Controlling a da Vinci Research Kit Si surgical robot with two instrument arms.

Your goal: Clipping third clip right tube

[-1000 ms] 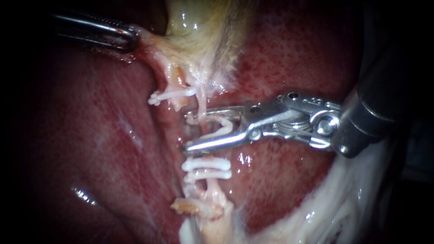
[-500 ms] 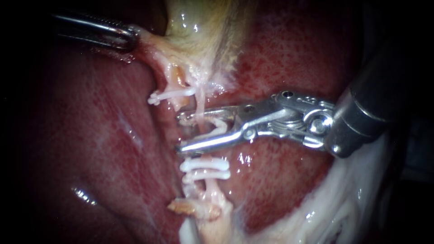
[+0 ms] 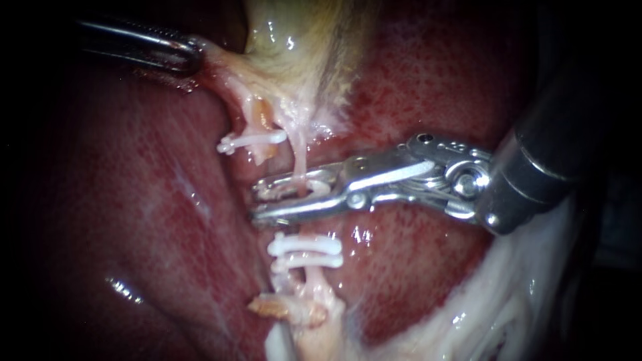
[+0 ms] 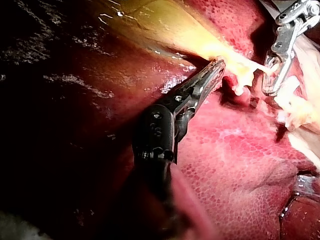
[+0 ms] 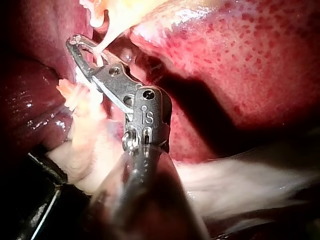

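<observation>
**Endoscope view:** the thread-thin, pale right tube [image 3: 300, 157] passes through the right instrument [image 3: 256, 202], whose jaws are squeezed nearly together on a white clip [image 3: 315, 188] around it. Two set clips [image 3: 305, 251] cross the tube just below, and bare liver [image 3: 414, 267] flanks it.

**Left wrist view:** the left instrument [image 4: 219, 65] has its jaws clamped on gallbladder [image 4: 165, 30] tissue at the tube's far end.

**Right wrist view:** the tube stretches taut out of the jaws.

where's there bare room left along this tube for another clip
Bare tube runs from beside the upper clip down to the right instrument and the clip it holds. Below that only a sliver shows before the two stacked clips: crowded there. The liver left of the tube lies open.
</observation>
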